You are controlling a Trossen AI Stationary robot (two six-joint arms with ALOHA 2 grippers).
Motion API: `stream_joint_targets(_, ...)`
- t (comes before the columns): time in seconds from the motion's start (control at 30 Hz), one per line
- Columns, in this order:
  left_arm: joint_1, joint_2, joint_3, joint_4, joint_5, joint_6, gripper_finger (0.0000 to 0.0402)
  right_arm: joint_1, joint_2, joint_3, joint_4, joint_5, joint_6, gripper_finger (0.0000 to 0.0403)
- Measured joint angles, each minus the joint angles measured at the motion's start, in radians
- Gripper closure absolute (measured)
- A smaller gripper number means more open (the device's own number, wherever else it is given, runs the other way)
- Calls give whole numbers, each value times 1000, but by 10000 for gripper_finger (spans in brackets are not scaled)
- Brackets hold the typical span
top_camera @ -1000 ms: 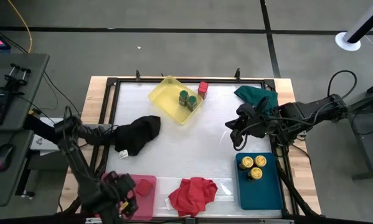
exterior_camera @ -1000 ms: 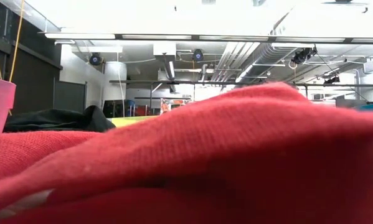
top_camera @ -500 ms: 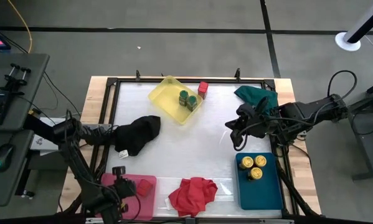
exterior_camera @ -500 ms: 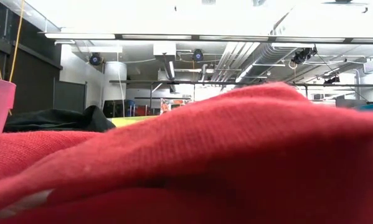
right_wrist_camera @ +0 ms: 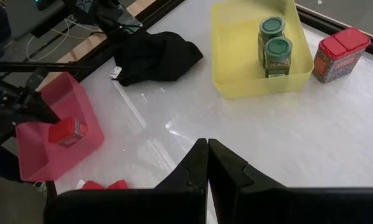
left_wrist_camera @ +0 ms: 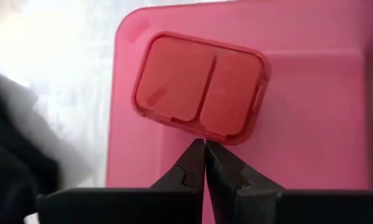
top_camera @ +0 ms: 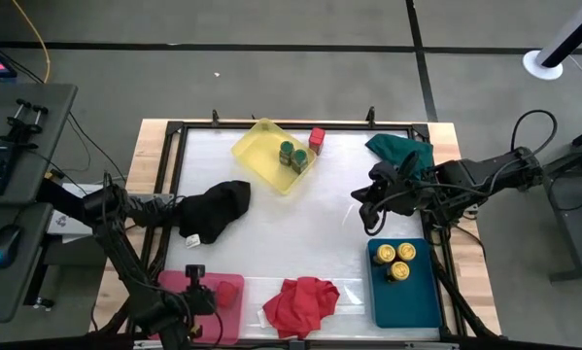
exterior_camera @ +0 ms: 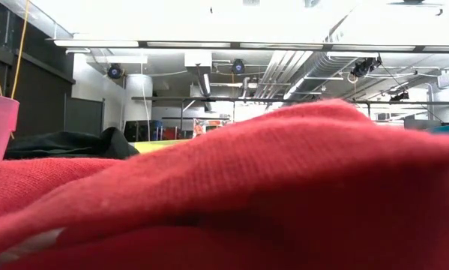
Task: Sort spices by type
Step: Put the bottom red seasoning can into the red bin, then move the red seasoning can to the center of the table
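One red square box (left_wrist_camera: pixel 202 84) stands upright in the pink tray (top_camera: pixel 213 316) at the near left. My left gripper (left_wrist_camera: pixel 204 149) hovers over that tray, shut on nothing, its tips just short of the box's edge. A second red box (top_camera: pixel 317 138) stands on the table beside the yellow tray (top_camera: pixel 256 146), which holds two green-lidded jars (top_camera: pixel 292 156). Three yellow-lidded jars (top_camera: pixel 398 259) stand in the teal tray (top_camera: pixel 407 297). My right gripper (right_wrist_camera: pixel 207 152) waits shut over the table's right middle (top_camera: pixel 360 212).
A black cloth (top_camera: pixel 218 209) lies at the left middle. A red cloth (top_camera: pixel 303 301) at the near edge fills the low view (exterior_camera: pixel 284 187). A green cloth (top_camera: pixel 402 148) lies at the far right. Bare white table (top_camera: pixel 310 228) spreads between the trays.
My left gripper has shut over the pink tray with nothing between its fingers. The red box stands still in the tray.
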Motion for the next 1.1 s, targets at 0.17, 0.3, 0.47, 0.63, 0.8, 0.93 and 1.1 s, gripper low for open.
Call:
stream_joint_targets(0.17,7,0,0,32,0,-14,401,0,0,0,0,0,0,402)
stream_joint_targets(0.3,10,0,0,105,-1,-5,401,0,0,0,0,0,0,402)
stream_joint_targets(0.47,10,-3,1,108,0,-5,401,0,0,0,0,0,0,402)
stream_joint_targets(0.63,-2,-61,1,-10,26,-106,401,-1,0,0,41,2,27,402)
stream_joint_targets(0.8,-54,-197,1,-147,-118,-296,401,-85,38,1,190,-36,-1,402)
stream_joint_targets(0.93,-20,-328,1,-196,-383,-396,401,-262,125,1,296,-140,-123,402)
stream_joint_targets(1.1,195,-446,2,-130,-442,-286,401,-593,259,1,405,-306,-242,402)
